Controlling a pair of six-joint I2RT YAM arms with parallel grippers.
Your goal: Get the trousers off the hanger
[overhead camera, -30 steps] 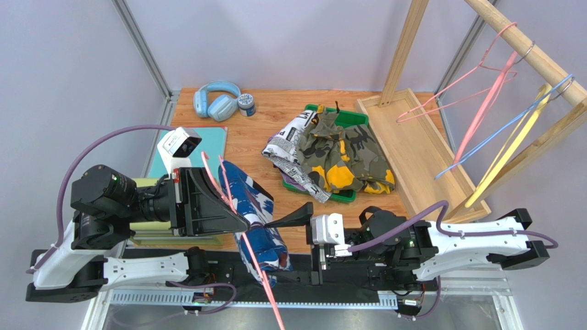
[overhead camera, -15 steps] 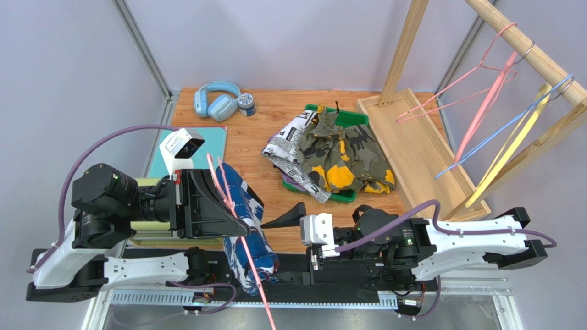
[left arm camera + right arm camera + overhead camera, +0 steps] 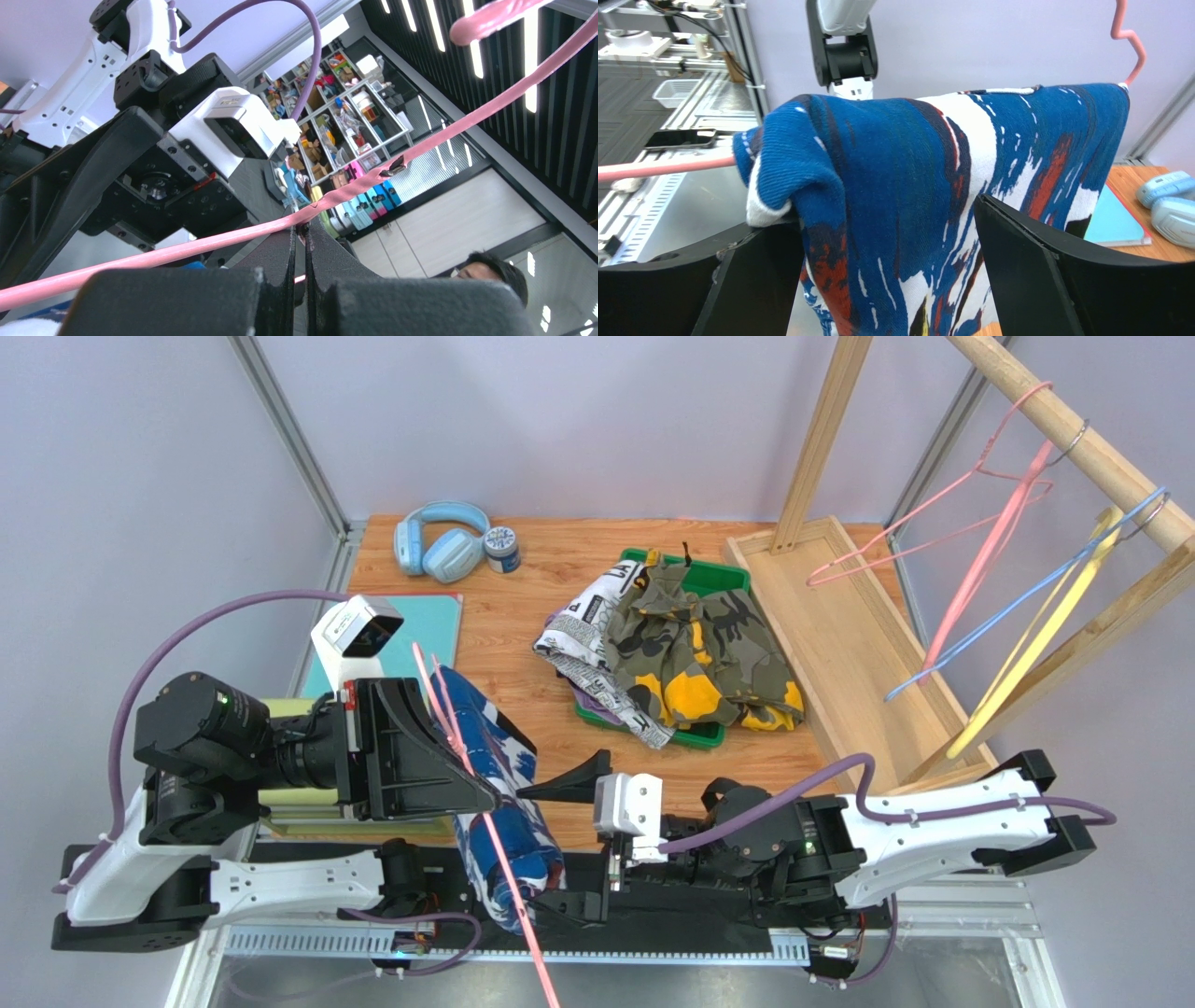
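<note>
The blue-white-red print trousers [image 3: 501,773] hang folded over a pink hanger [image 3: 514,920] near the table's front edge. My left gripper [image 3: 490,787] is shut on the hanger's wire [image 3: 210,241], which crosses right above its closed tips [image 3: 300,227]. My right gripper [image 3: 550,843] is open, its two black fingers standing on either side of the hanging trousers [image 3: 913,189]. The cloth fills the gap in the right wrist view [image 3: 878,217], and the jaws are apart from it on the right side. A pile of camouflage trousers [image 3: 694,651] and newsprint trousers [image 3: 582,633] lies mid-table.
The pile rests on a green tray [image 3: 732,576]. Blue headphones [image 3: 439,539] and a small jar [image 3: 502,548] sit at the back left, a teal book [image 3: 429,623] beside my left arm. A wooden rack [image 3: 842,637] at right carries pink [image 3: 982,532], blue and yellow hangers.
My right gripper has slid left and now straddles the hanging trousers. The left gripper with the hanger and trousers shifted slightly left and toward the front edge.
</note>
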